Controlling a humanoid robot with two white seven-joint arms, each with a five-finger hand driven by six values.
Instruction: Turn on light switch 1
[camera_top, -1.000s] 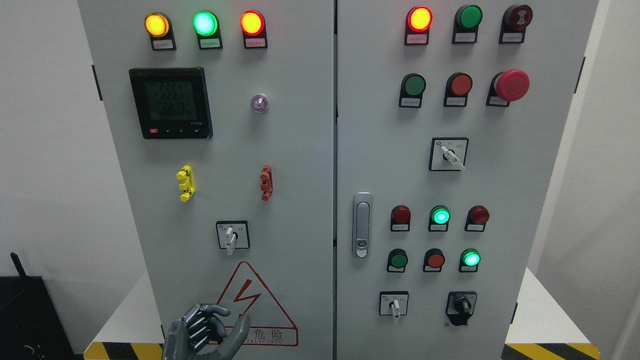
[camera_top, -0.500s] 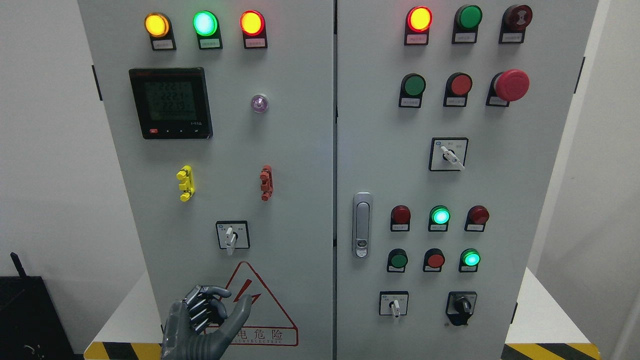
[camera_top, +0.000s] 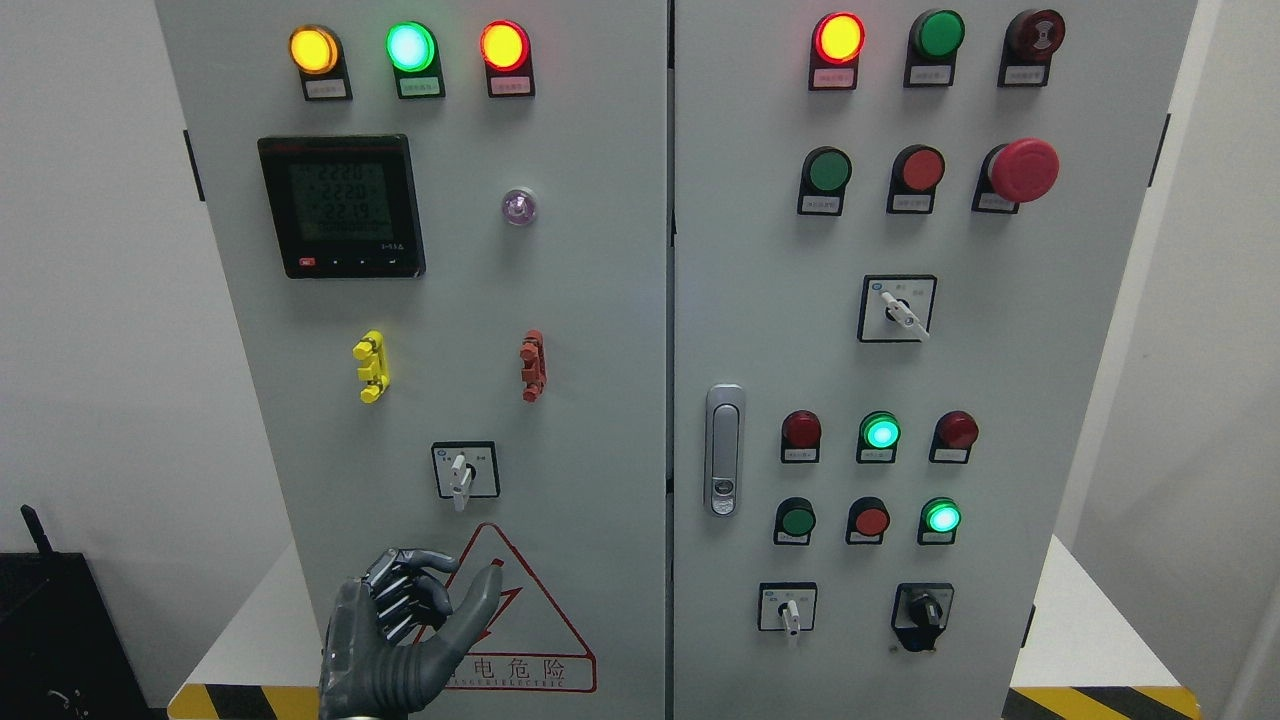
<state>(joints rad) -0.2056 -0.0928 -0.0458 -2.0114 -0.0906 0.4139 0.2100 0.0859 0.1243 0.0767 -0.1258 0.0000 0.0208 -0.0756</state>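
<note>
Not yet done, by the look of it: switch (camera_top: 461, 476) at lower centre-left of frame, on the left door, untouched, lever pointing down. Left hand (camera_top: 400, 630) at lower left, below the switch and apart from it, over the warning triangle (camera_top: 540, 620). Fingers (camera_top: 415, 590) curled inward, thumb out, holding nothing. Right hand nowhere in frame. Left to do, likely: rise to the lever, pinch, turn. Open panel between hand and switch; red clip (camera_top: 533, 366) and yellow clip (camera_top: 371, 366) well above, door seam (camera_top: 670, 400) off to the right.
</note>
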